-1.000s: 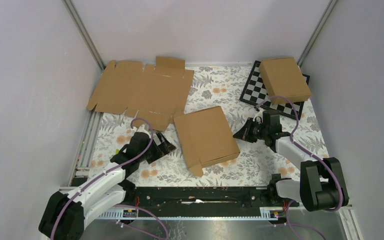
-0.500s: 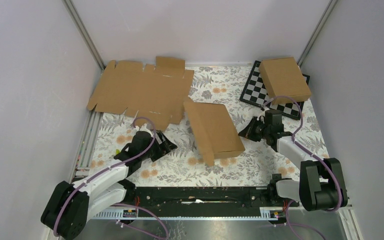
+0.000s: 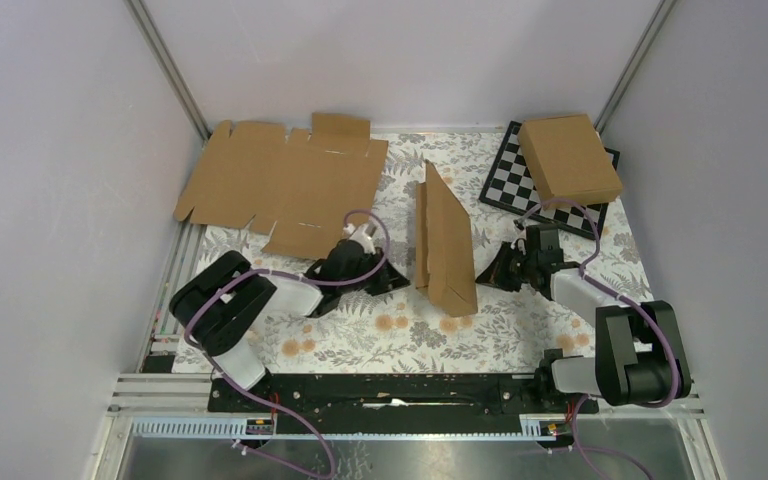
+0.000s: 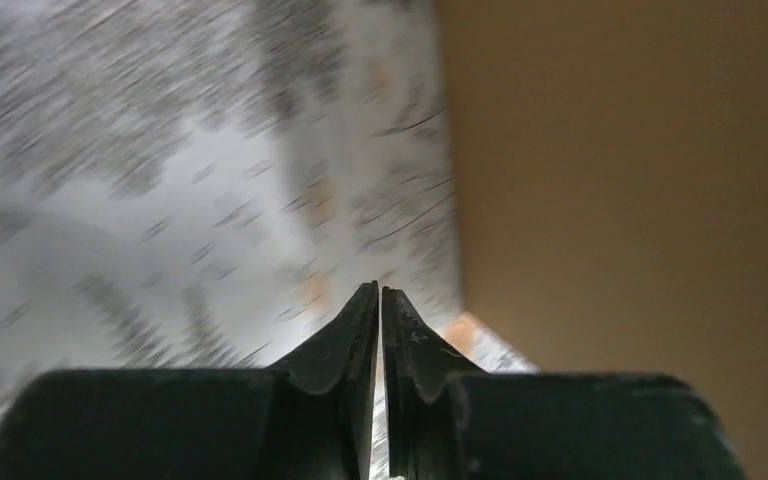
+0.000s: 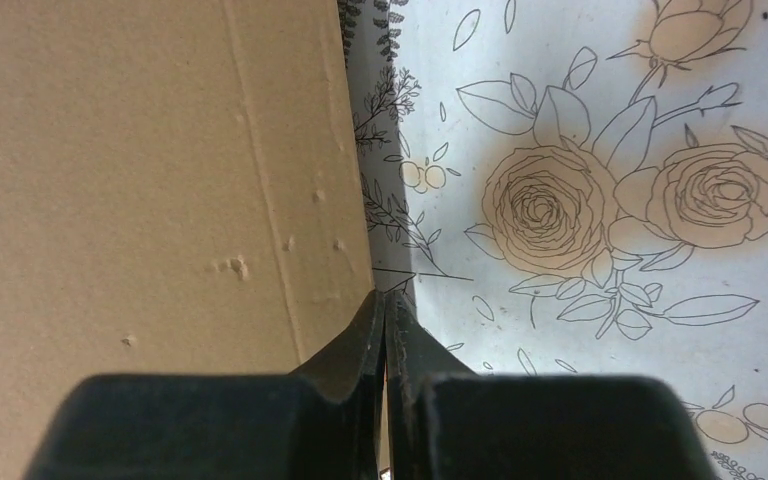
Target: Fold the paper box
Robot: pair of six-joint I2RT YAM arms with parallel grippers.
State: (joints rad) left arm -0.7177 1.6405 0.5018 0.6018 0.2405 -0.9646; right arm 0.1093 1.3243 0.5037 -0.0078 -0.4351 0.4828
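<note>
Top external view: the paper box (image 3: 447,240) stands on edge, leaning, between the two sets of jaws on the floral cloth (image 3: 520,320).
Left gripper (image 3: 398,283): jaws pressed together on nothing, low over the cloth, tips toward the box.
Box from the left jaws: ahead and right of the tips, near; the left wrist view is blurred, so contact cannot be told.
Right gripper (image 3: 483,274): jaws together, empty.
Box from the right jaws: its brown face lies left of the tips, its edge just beside them.
Beyond the left jaws: a flat cardboard sheet (image 3: 280,185).
Beyond the right jaws: a chessboard (image 3: 508,182) bearing another box (image 3: 570,158).
</note>
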